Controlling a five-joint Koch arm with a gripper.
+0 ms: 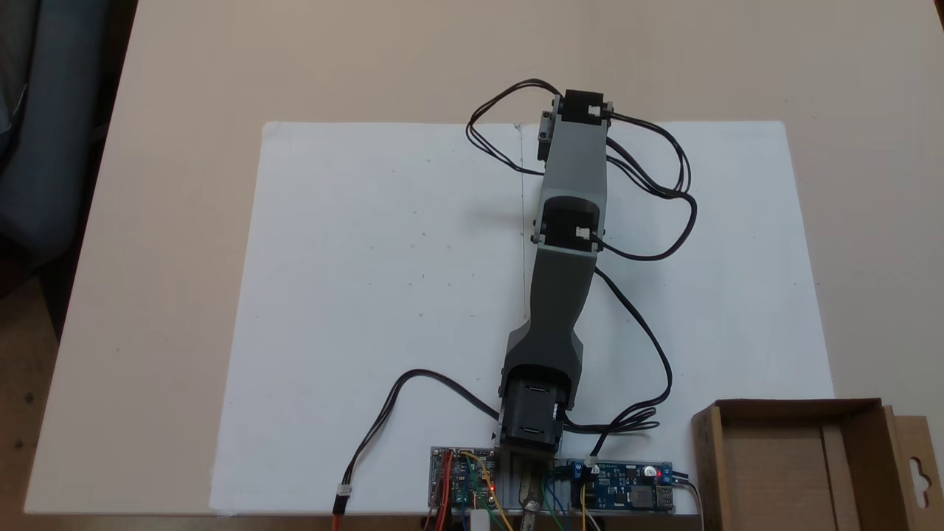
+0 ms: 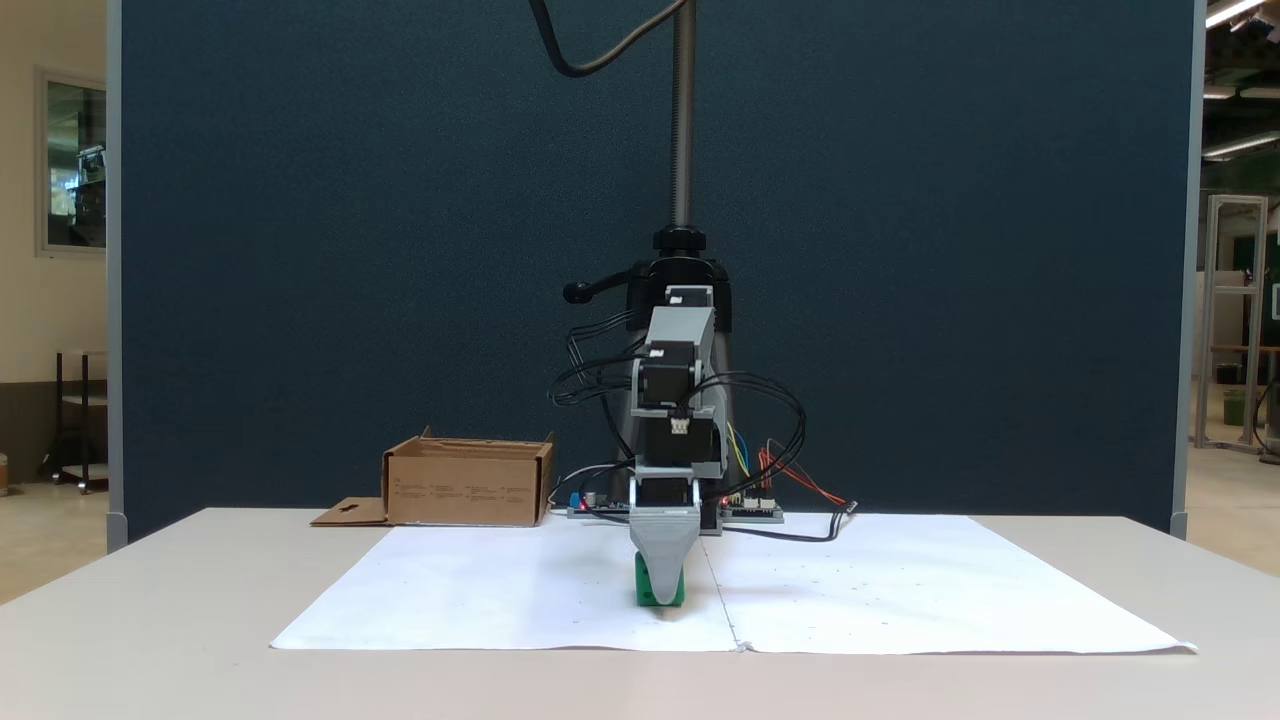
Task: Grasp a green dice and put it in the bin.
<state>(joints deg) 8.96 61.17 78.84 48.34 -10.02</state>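
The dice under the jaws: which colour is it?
Bright green; it shows best in the low fixed view.

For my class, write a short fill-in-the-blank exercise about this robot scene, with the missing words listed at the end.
1. The dice at the gripper is coloured ____.
2. The bin is made of brown ____.
3. The arm reaches out over a sheet of white ____.
4. Inside, the bin is ____.

Missing words: green; cardboard; paper; empty
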